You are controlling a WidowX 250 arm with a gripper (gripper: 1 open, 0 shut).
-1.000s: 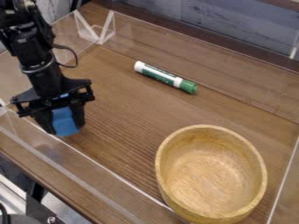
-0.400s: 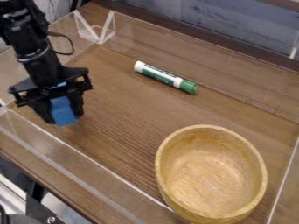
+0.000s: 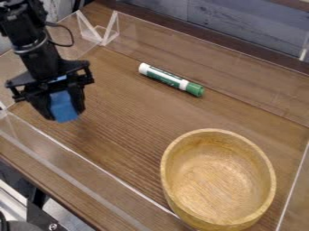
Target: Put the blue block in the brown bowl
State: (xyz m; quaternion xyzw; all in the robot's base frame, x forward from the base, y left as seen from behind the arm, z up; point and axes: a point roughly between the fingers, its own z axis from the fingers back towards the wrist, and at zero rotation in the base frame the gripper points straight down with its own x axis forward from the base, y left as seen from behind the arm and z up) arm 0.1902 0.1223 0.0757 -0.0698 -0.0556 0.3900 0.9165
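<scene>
The blue block (image 3: 64,106) hangs just above the wooden table at the left, clamped between the black fingers of my gripper (image 3: 60,97), which points straight down and is shut on it. Only the block's lower part shows below the fingers. The brown bowl (image 3: 219,177) stands empty at the lower right, well away from the gripper.
A green-and-white marker pen (image 3: 169,78) lies in the middle of the table, between the gripper and the far edge. A clear plastic wall (image 3: 72,153) rims the table's near side, and a clear stand (image 3: 99,29) sits at the back left.
The gripper has risen with the blue block in it, lifting the block off the table. Bowl and marker have not moved.
</scene>
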